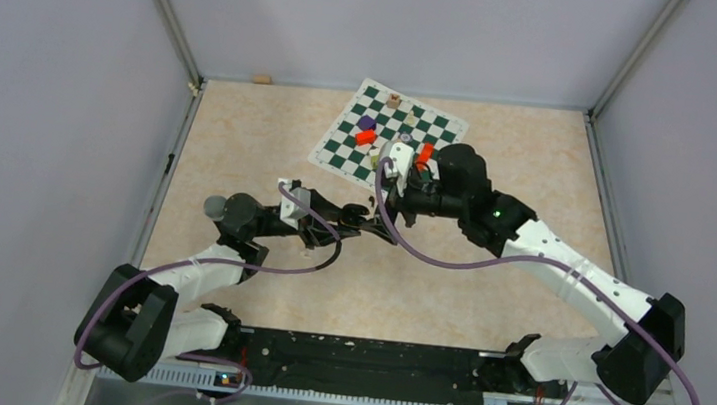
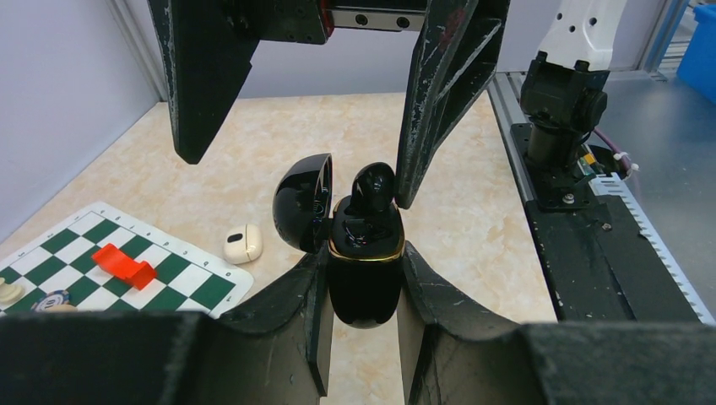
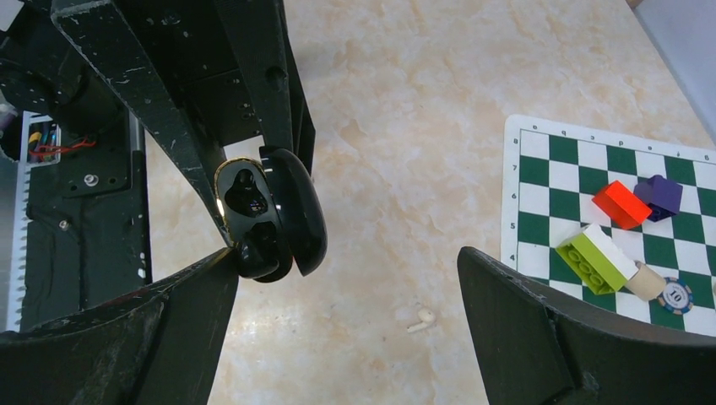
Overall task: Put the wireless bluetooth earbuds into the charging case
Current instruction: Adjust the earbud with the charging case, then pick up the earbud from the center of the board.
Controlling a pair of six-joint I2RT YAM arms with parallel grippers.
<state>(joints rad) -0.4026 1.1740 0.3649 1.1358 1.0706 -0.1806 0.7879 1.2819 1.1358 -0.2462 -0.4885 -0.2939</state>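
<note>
Item 1, my left pincer (image 2: 363,253): clamped on the charging case (image 2: 363,291), which it holds upright above the middle of the desk (image 1: 269,153) with the lid hinged back. One earbud (image 2: 374,184) stands in a well, not fully seated; the second I cannot make out.

Item 2, my right pincer (image 3: 346,257): jaws spread wide, one tip just beside the earbud.

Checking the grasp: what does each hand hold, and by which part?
Left hand clamps the charging case by its base's sides; right hand holds nothing.
</note>
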